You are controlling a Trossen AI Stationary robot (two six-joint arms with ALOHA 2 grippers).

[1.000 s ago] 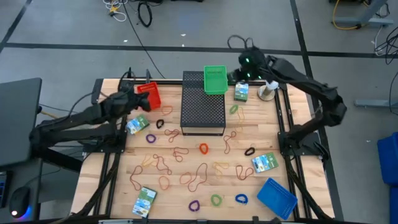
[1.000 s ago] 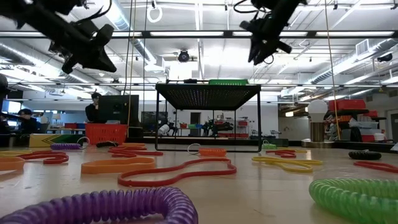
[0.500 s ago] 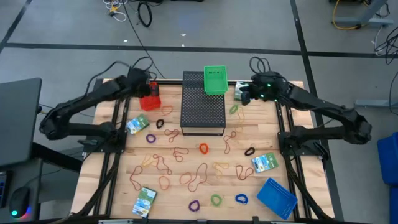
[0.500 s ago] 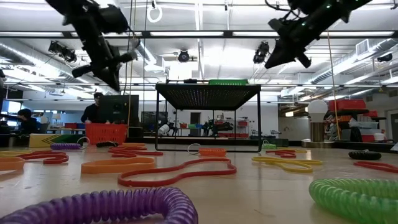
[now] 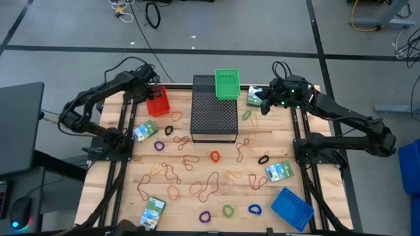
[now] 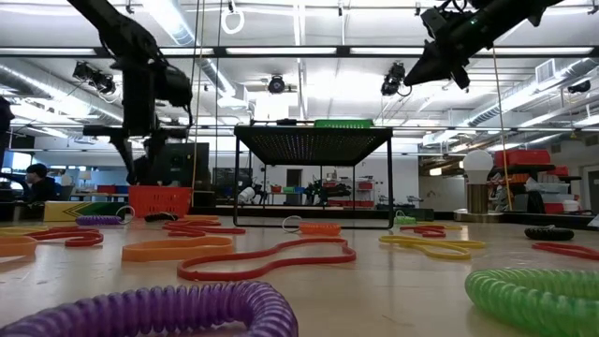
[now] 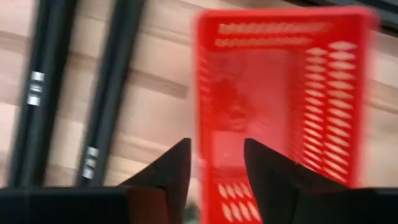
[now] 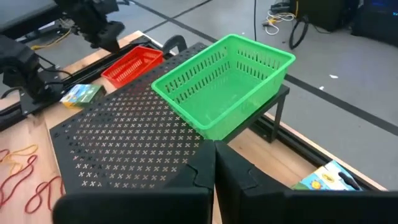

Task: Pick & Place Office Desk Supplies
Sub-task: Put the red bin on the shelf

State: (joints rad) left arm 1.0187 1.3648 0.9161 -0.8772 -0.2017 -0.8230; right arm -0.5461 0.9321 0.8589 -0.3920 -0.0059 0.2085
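My left gripper [image 5: 152,90] hangs open, fingers pointing down, over the red basket [image 5: 158,102] at the table's far left. In its wrist view the fingers straddle the basket's side wall [image 7: 205,93] from above, without visible touch. My right gripper [image 5: 264,103] is shut with nothing visible in it. It hovers high by a green-white box [image 5: 254,97] and faces the green basket [image 8: 224,87]. Rubber bands [image 5: 209,185] and coloured loops [image 5: 228,211] lie flat on the table's middle and near part. More boxes [image 5: 279,172] [image 5: 146,131] lie flat.
The big black perforated box [image 5: 214,113] stands at the far middle, with the green basket [image 5: 227,84] on its far end. A blue basket [image 5: 292,206] lies at the near right corner. The white ball on its stand [image 6: 477,161] is at the far right.
My left gripper has swung from left of the red basket toward the far edge, then come down over the basket, turned its fingers downward and opened. My right gripper has come from beyond the far edge toward the near edge, to the green-white box.
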